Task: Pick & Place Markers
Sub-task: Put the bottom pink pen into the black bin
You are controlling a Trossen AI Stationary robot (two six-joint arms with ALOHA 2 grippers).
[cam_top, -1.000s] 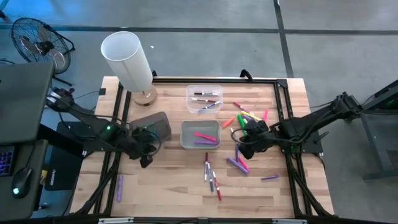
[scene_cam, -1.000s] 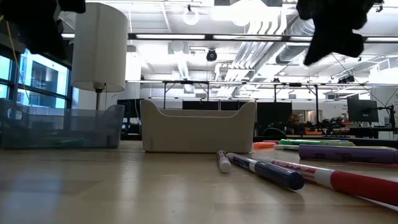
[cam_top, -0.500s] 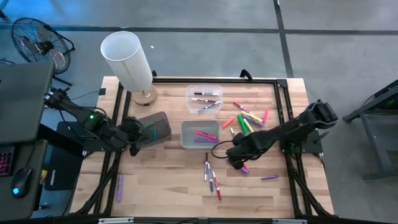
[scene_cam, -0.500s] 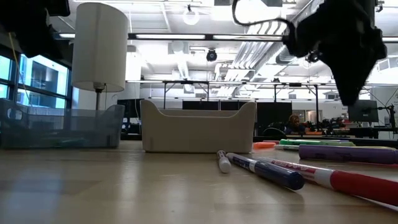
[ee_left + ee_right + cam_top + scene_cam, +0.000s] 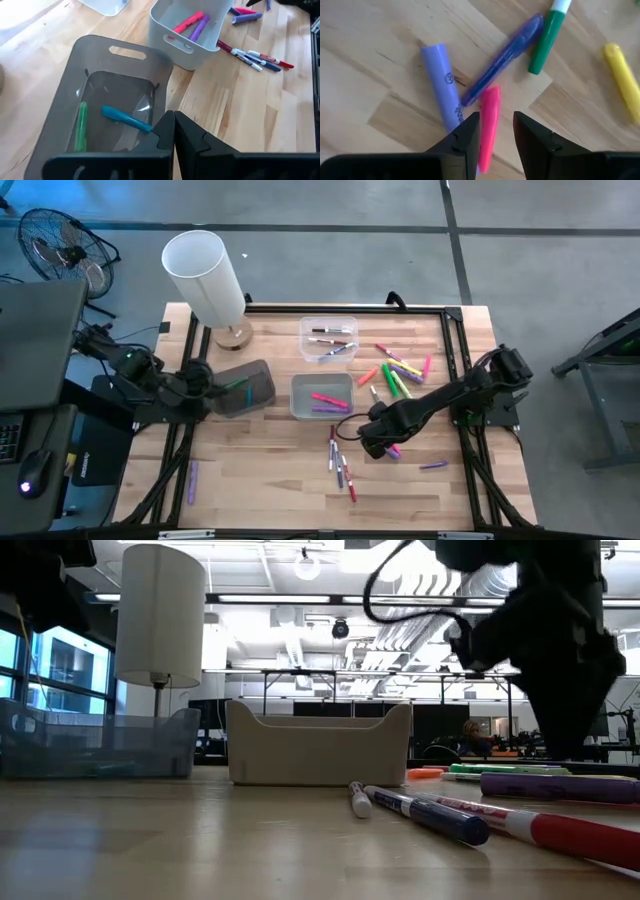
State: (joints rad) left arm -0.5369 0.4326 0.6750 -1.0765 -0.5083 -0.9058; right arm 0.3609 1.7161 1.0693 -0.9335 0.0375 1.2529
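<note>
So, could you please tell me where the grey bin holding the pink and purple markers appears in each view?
High view: grey bin, table centre.
Low view: middle, behind the markers.
Left wrist view: upper middle, beyond the smoky translucent bin.
Right wrist view: not in it.
Shared landmark: white-bodied markers beside it.

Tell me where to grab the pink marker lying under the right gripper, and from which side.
Grip the pink marker across its barrel at mid-length, coming straight down from above. It lies flat on the table, and the right gripper is open with a finger on either side of it. The lilac marker lies close alongside, so that finger needs care; the blue marker meets the far tip.
</note>
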